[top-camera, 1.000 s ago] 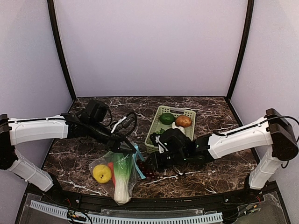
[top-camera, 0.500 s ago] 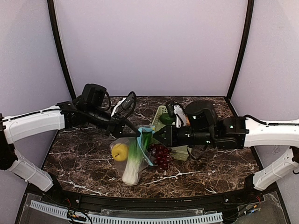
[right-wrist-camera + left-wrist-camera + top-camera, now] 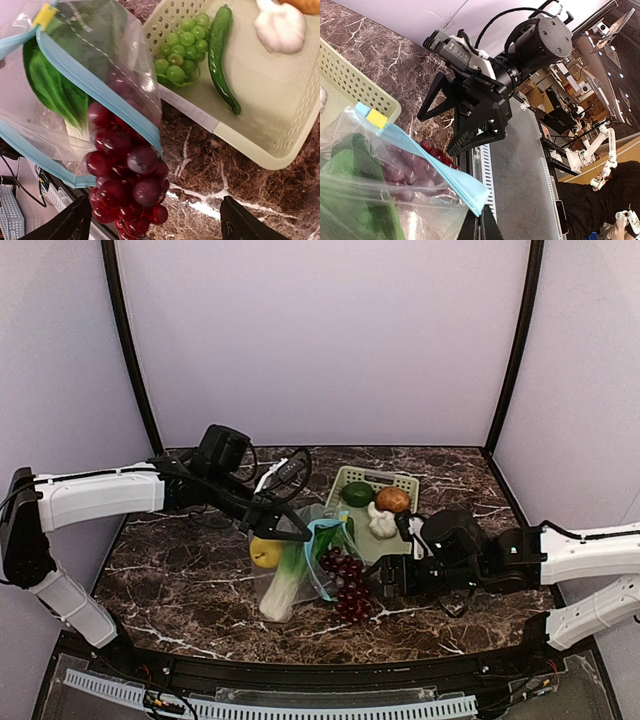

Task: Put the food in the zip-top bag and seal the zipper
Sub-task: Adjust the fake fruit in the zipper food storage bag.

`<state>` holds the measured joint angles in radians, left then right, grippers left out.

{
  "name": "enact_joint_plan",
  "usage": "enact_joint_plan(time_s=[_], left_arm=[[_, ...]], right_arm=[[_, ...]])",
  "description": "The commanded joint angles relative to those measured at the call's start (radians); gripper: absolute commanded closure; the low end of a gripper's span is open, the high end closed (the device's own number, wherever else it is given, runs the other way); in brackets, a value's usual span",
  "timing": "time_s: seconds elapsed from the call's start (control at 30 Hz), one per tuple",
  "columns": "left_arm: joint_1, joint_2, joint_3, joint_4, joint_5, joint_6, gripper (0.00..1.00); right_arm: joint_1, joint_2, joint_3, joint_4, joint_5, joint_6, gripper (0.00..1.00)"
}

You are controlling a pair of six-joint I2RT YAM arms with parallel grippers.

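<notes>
Purple grapes point(image 3: 131, 172) spill from the zip-top bag point(image 3: 292, 562), just ahead of the spread right end effector point(image 3: 155, 212).
The left end effector point(image 3: 480, 226) is pressed together on the bag's teal zipper point(image 3: 95, 86) edge, holding it raised. The grapes lie partly over the zipper on the desk point(image 3: 190, 580), between bag and right end effector, beside the basket point(image 3: 260, 145).

Robotics lab, enclosed test cell.
Plain lavender walls point(image 3: 320, 340) in black framing point(image 3: 127, 340); marble-pattern tabletop point(image 3: 170, 580); slotted cable duct point(image 3: 270, 708) at near edge; beyond the cell, cluttered benches point(image 3: 555, 95) and another small robot arm point(image 3: 609, 152).
</notes>
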<state>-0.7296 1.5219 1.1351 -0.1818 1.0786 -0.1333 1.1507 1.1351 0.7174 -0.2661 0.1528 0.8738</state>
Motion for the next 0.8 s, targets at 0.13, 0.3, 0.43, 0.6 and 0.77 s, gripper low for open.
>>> enact_joint_plan(time_s=[0.13, 0.3, 0.43, 0.6, 0.77], left_arm=[[-0.002, -0.021, -0.029, 0.025, 0.044, 0.015, 0.99], [-0.002, -0.022, -0.032, 0.033, 0.041, 0.01, 0.99], [-0.002, -0.022, -0.032, 0.038, 0.044, 0.007, 0.99], [-0.002, -0.022, -0.035, 0.044, 0.045, 0.005, 0.99], [-0.001, -0.024, -0.036, 0.049, 0.039, 0.0, 0.99]], right_arm=[[-0.044, -0.016, -0.104, 0.141, -0.014, 0.071, 0.27], [-0.043, 0.015, -0.141, 0.335, -0.13, 0.022, 0.14], [-0.032, 0.078, -0.102, 0.367, -0.148, -0.031, 0.11], [-0.006, 0.178, -0.038, 0.362, -0.148, -0.084, 0.1], [0.021, 0.246, 0.012, 0.318, -0.115, -0.081, 0.31]])
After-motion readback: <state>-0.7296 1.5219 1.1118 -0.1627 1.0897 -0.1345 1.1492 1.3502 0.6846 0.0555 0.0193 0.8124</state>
